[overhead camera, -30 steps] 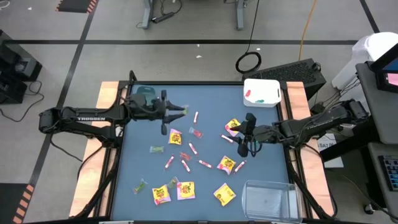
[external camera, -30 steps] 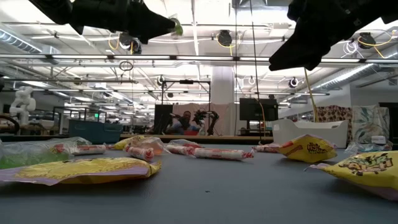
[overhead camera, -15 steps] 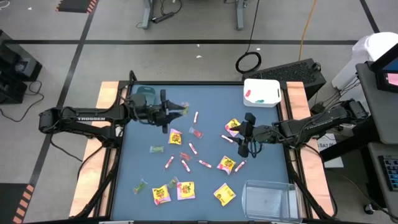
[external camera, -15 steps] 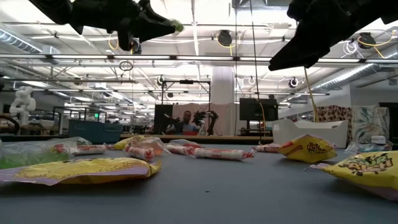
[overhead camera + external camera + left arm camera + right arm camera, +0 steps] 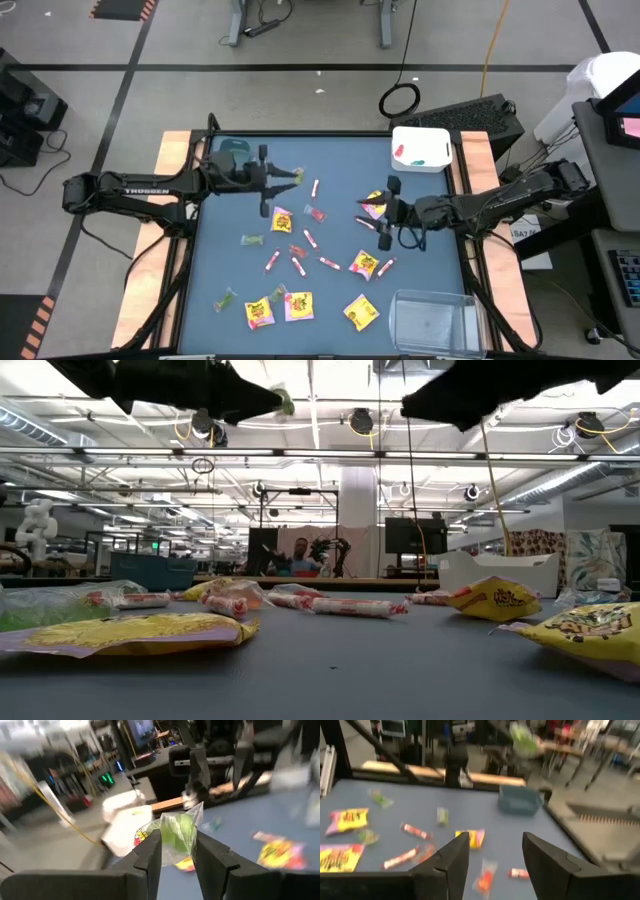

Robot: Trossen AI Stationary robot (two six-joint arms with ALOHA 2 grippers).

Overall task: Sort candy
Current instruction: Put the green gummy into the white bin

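The candy lies spread over the blue table [image 5: 225, 270]: yellow packets [image 5: 282, 220], pink-white sticks [image 5: 310, 238] and small green pieces [image 5: 251, 240]. My left gripper [image 5: 283, 180] hovers high over the table's far left part, shut on a green wrapped candy [image 5: 175, 831]. My right gripper [image 5: 386, 212] hangs over the right half, open and with nothing between its fingers [image 5: 454, 855]. It stands just beside a yellow packet [image 5: 374, 202] and above the table. My left gripper pinches the green candy's middle [image 5: 172, 837] between its two fingers [image 5: 150, 851]. The fingers lie level and point toward the table's right edge. The candy is lifted clear of the table, and its clear wrapper end [image 5: 196, 815] sticks out past the fingertips.
A white bin [image 5: 420, 148] with a few red and green pieces stands at the far right corner. A clear bin [image 5: 430, 318] stands at the near right corner. A teal bin [image 5: 232, 158] sits at the far left, under my left arm. People sit in the room behind [image 5: 300, 555].
My right gripper has risen and tipped from slanting down to nearly level, rolling about its own axis as it did, and it has shifted slightly toward the table's left. In the low view it has gone up to the picture's top edge. The green candy stays where it was.
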